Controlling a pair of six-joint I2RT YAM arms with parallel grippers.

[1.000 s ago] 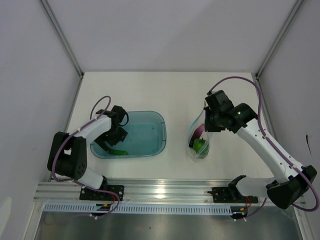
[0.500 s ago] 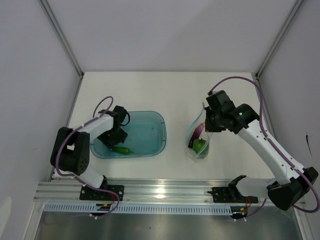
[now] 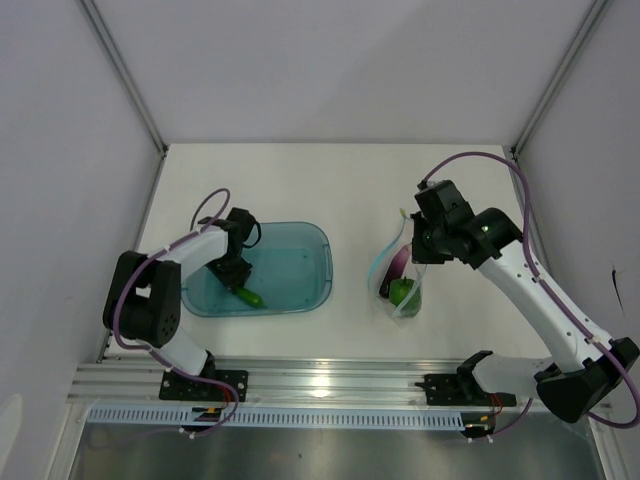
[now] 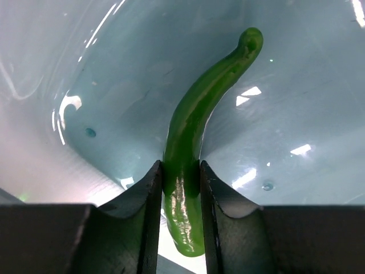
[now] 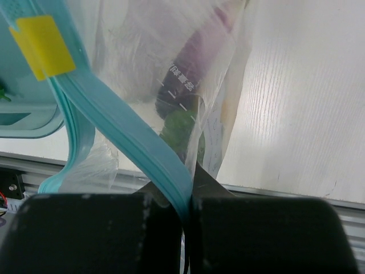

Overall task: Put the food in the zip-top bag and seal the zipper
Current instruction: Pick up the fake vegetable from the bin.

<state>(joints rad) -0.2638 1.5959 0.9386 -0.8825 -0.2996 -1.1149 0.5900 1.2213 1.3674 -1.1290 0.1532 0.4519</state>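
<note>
White table (image 3: 300,180), pale grey walls (image 3: 340,60), metal corner posts (image 3: 123,75), aluminium rail (image 3: 330,378) along near edge.

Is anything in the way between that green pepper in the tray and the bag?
Nothing visible lies on the table between them. The pepper, pinched by the left gripper, only has to clear the tray wall; the right gripper holds the bag by its zipper.

Left arm (image 3: 185,255) bends down into the tray (image 3: 322,243), left end effector (image 4: 181,171) pinching a green vegetable (image 4: 197,111). Right arm (image 3: 522,282) reaches well right of the tray, right end effector (image 5: 185,194) clamped on the zipper (image 5: 125,128) of the bag (image 5: 142,57).
</note>
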